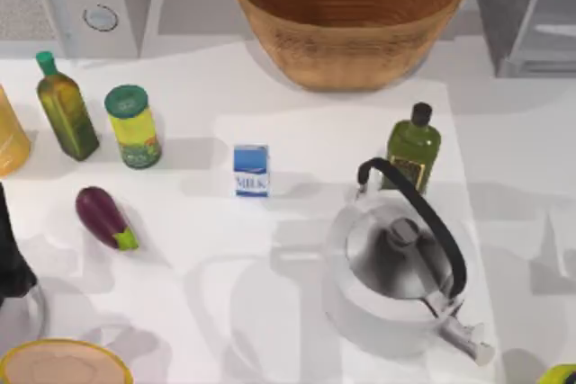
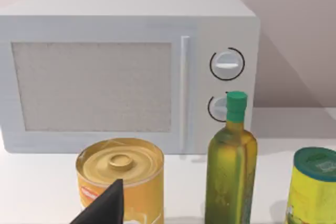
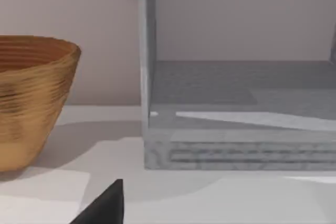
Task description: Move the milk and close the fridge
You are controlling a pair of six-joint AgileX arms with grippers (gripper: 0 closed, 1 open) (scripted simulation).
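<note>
The milk point(image 1: 251, 170), a small blue-and-white carton, stands upright near the middle of the table, with nothing holding it. At the back right is the fridge point(image 1: 526, 15), a grey box; the right wrist view looks into its open, bare interior point(image 3: 241, 93). A dark part of my left gripper point(image 2: 105, 205) points toward the yellow can and the microwave. A dark part of my right gripper point(image 3: 105, 203) sits low in front of the fridge, apart from it. My left arm point(image 1: 11, 263) is at the table's left edge, far from the milk.
A large wicker basket point(image 1: 349, 15) stands at the back centre and a microwave point(image 1: 72, 2) at the back left. Left of the milk are a green-lidded yellow jar point(image 1: 132, 128), an oil bottle point(image 1: 66, 107), a yellow can point(image 1: 9, 141) and an eggplant point(image 1: 105, 218). A steel kettle point(image 1: 400, 267) and a dark-capped bottle point(image 1: 413, 146) stand to its right.
</note>
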